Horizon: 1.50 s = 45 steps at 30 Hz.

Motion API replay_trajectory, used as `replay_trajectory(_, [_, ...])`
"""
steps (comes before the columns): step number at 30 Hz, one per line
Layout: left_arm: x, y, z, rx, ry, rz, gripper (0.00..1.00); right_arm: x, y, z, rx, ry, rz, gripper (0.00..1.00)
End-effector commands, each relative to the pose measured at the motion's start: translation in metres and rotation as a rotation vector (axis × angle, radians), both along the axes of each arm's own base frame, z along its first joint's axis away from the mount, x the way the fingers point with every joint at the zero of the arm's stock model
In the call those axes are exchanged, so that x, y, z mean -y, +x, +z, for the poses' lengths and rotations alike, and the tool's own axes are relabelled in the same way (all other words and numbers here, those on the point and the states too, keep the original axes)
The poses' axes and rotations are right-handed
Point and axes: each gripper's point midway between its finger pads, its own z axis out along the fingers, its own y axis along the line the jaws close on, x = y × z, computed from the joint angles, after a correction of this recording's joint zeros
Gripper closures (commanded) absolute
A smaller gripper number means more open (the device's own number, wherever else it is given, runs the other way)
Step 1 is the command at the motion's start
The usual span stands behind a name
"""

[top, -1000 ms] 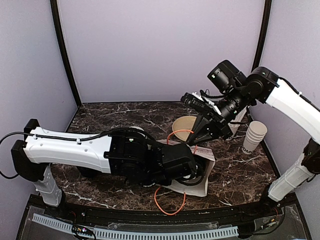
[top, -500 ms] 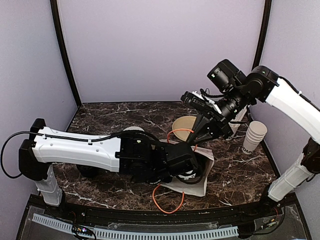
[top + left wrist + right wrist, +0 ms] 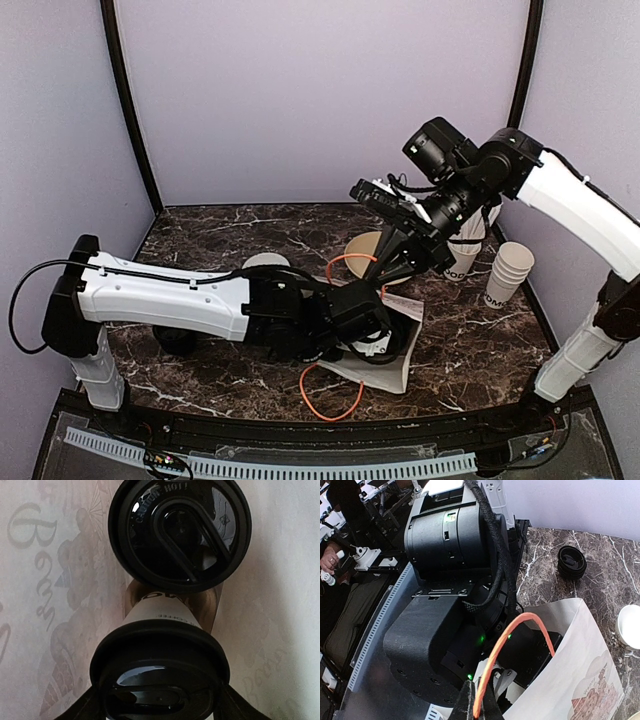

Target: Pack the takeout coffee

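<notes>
From above, my left arm (image 3: 170, 300) reaches into the paper bag (image 3: 400, 368) on the table (image 3: 220, 230). Left wrist — my left gripper (image 3: 157, 706) clamped on one lidded cup (image 3: 160, 625), second cup (image 3: 180, 530) just ahead. Right wrist — right gripper (image 3: 476, 702) pinching the bag's orange handle (image 3: 518, 624).

The left arm (image 3: 170, 300) has reached further across the worktop (image 3: 200, 240): its shoulder end has swung rightwards, and the wrist, with the left claw (image 3: 157, 712) round a lidded coffee cup (image 3: 160, 630), has gone deeper into the paper bag (image 3: 390, 365). The right claw (image 3: 476, 702) has drawn the orange handle (image 3: 352, 262) slightly leftwards, and the bag has shifted with it. The bag's other handle (image 3: 325, 405) has crept left. Behind the right arm (image 3: 560, 195) a white lettered cup (image 3: 462, 262) now shows
</notes>
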Motion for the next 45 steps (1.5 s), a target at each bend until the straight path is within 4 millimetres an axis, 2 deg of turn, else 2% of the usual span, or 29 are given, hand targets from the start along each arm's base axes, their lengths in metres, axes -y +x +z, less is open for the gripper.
replay_trajectory(1, [0.006, 0.004, 0.001, -0.006, -0.038, -0.026, 0.56, -0.002, -0.006, 0.009, -0.014, 0.024, 0.03, 1.0])
replay_trajectory(16, [0.0, 0.021, -0.023, -0.045, -0.034, 0.003, 0.56, -0.005, -0.003, 0.008, -0.021, 0.003, 0.036, 0.98])
replay_trajectory(17, [-0.001, 0.022, -0.025, -0.048, -0.031, 0.006, 0.56, -0.005, -0.003, 0.009, -0.016, 0.004, 0.035, 0.95])
replay_trajectory(21, [0.0, 0.025, -0.033, -0.073, -0.028, 0.013, 0.56, 0.001, 0.006, 0.013, 0.03, -0.016, 0.027, 0.64])
replay_trajectory(23, [-0.001, 0.026, -0.034, -0.084, -0.029, 0.021, 0.56, 0.008, 0.02, 0.019, 0.045, -0.006, -0.009, 0.51])
replay_trajectory(26, [0.0, 0.027, -0.034, -0.118, -0.041, 0.036, 0.56, 0.025, 0.051, 0.032, 0.08, 0.034, -0.099, 0.39])
replay_trajectory(30, [0.0, 0.028, -0.036, -0.174, -0.043, 0.061, 0.56, 0.053, 0.1, 0.041, 0.131, 0.069, -0.246, 0.33])
replay_trajectory(32, [0.001, 0.031, -0.036, -0.176, -0.039, 0.072, 0.56, 0.062, 0.137, 0.033, 0.12, 0.06, -0.389, 0.34])
replay_trajectory(36, [0.001, 0.036, -0.033, -0.167, -0.044, 0.083, 0.57, 0.076, 0.198, -0.001, 0.153, 0.015, -0.606, 0.35])
replay_trajectory(42, [0.002, 0.039, -0.032, -0.155, -0.049, 0.09, 0.57, 0.077, 0.224, -0.061, 0.105, -0.046, -0.644, 0.35])
replay_trajectory(45, [0.001, 0.042, -0.028, -0.14, -0.052, 0.098, 0.58, 0.074, 0.245, -0.095, 0.065, -0.094, -0.701, 0.38])
